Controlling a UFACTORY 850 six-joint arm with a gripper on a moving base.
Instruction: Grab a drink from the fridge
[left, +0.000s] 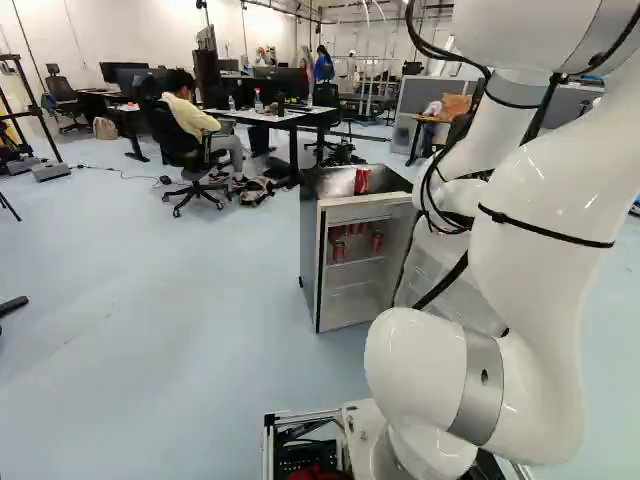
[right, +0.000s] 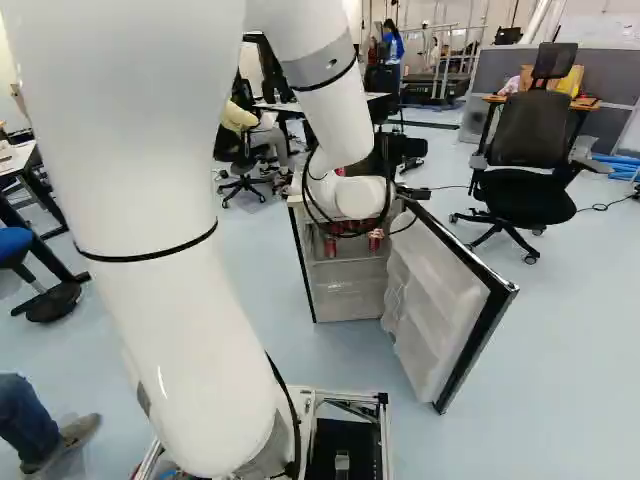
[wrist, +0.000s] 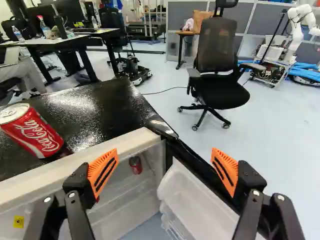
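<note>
Wide open and holding nothing, my gripper (wrist: 164, 159) stands over the front edge of the small fridge (left: 311, 250), near the hinge corner; the arm's wrist hides it in the base views. One red drink can (wrist: 34, 131) is upright on the black fridge top, off to one side of the fingers. The fridge door (right: 455, 290) hangs open. Several red cans (left: 376, 242) stand on the upper shelf inside, and one of these, a red can (wrist: 135, 165), shows between and beyond the open fingers in the wrist view.
Beyond the fridge are desks (left: 280, 117) and a seated person. A black office chair (right: 525, 180) stands past the open door. Another robot (wrist: 298, 25) is farther back. The door juts out toward the base at the right of the right base view.
</note>
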